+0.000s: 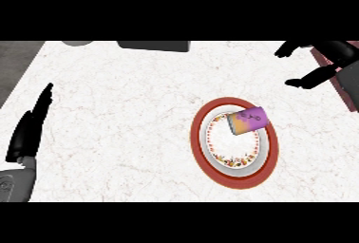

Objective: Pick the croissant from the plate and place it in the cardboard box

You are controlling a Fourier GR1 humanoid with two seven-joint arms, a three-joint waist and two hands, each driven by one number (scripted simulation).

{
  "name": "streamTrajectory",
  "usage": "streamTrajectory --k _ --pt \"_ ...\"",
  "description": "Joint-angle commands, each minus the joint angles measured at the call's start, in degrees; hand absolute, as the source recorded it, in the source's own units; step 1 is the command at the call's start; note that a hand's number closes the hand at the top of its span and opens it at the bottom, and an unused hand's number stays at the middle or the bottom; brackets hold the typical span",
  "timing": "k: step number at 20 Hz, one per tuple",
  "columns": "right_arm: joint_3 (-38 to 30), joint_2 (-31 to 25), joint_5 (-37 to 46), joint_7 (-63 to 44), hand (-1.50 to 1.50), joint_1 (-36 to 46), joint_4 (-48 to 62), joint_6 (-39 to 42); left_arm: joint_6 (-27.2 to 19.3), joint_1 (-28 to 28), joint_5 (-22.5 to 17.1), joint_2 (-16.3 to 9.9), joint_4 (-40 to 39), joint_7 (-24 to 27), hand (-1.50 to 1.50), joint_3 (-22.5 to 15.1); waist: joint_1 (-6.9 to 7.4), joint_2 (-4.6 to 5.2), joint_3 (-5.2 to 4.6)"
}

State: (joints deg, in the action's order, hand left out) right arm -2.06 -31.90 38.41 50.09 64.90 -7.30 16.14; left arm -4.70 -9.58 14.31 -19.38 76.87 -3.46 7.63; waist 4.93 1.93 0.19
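Observation:
A white plate with a wide red rim (210, 171) lies on the marble counter, right of centre. On its upper right part lies a purple and orange item (248, 120), tilted; no croissant shows. My right hand (329, 54) is at the far upper right, well beyond the plate, open, thumb and fingers spread, with nothing visible between them. Beneath it runs a dark reddish-brown edge (341, 90), cut off by the view's right border; I cannot tell whether it is the box. My left hand (32, 126) rests open at the left edge, fingers straight.
A dark grey object (154, 45) sits at the counter's far edge, with a grey round thing (76, 42) to its left. The counter's left edge (20, 80) slants down beside my left hand, dark floor beyond it.

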Motion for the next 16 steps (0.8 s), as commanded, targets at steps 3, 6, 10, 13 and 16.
streamTrajectory --k 3,6,10,13,16 --pt "-1.84 1.80 -1.86 4.87 -1.50 -1.02 1.50 3.62 1.56 0.50 -1.25 -1.62 0.21 0.40 0.00 1.57 -0.48 -0.19 0.02" --pt "-4.80 0.69 -4.85 6.45 -1.50 0.23 1.12 4.58 0.78 -2.33 -0.81 -0.43 -1.70 -0.33 0.00 1.04 -0.82 0.23 0.06" --pt "-9.85 -1.46 -10.05 4.29 -1.50 1.91 2.30 8.13 -0.10 1.46 0.09 0.58 0.10 0.37 0.00 0.18 -0.01 -0.09 0.09" --pt "-13.19 -2.65 -13.47 1.25 -1.50 3.05 3.55 10.28 -0.52 -1.60 0.83 0.17 -0.89 -0.65 0.00 0.15 -0.15 0.39 0.13" --pt "-14.96 -5.26 -15.41 1.21 -1.50 2.65 3.74 13.81 -0.08 -0.35 0.48 0.47 -1.00 0.90 0.00 0.00 0.22 0.57 0.15"
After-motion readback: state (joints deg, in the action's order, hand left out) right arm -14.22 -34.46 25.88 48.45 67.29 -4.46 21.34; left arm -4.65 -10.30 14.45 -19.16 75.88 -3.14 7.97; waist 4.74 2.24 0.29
